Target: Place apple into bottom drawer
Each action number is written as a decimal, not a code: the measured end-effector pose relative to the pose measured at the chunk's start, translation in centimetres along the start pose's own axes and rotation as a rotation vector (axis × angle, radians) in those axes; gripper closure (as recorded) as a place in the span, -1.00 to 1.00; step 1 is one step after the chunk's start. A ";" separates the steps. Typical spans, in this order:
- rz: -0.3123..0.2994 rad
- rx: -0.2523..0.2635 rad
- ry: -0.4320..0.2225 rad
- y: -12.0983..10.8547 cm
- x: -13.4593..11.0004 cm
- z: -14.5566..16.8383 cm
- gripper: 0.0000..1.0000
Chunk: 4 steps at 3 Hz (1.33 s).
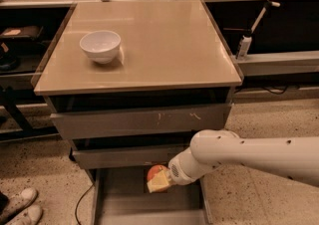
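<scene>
The end effector (159,182) was closed on the small round red-orange apple (155,170), gripping it from the fruit's lower right side. The apple hung below the front edge of the tan-topped bench (149,45), slightly right of its middle. It was just above the rear of the pulled-out grey metal bottom drawer (124,196), whose flat floor lay directly beneath it. The coming move looked like a short descent and release. The white tubular arm (249,154) reached in low from the right, wrist angled down and left.
</scene>
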<state>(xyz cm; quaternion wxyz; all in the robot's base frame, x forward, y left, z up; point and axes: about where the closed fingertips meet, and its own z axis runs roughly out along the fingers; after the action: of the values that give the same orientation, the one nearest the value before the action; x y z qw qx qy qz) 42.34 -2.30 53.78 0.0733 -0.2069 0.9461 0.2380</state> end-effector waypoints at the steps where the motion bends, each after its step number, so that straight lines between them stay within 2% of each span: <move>1: 0.055 -0.060 0.012 0.1 0.8 5.1 1.00; 2: 0.055 -0.061 0.013 0.1 0.8 5.2 1.00; 3: 0.074 -0.090 0.021 -0.2 1.1 6.7 1.00; 4: 0.133 -0.171 0.011 -2.1 0.8 11.6 1.00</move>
<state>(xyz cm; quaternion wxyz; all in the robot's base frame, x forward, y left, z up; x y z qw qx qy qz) 42.97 1.35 42.58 0.0342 -0.1504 0.9343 0.3213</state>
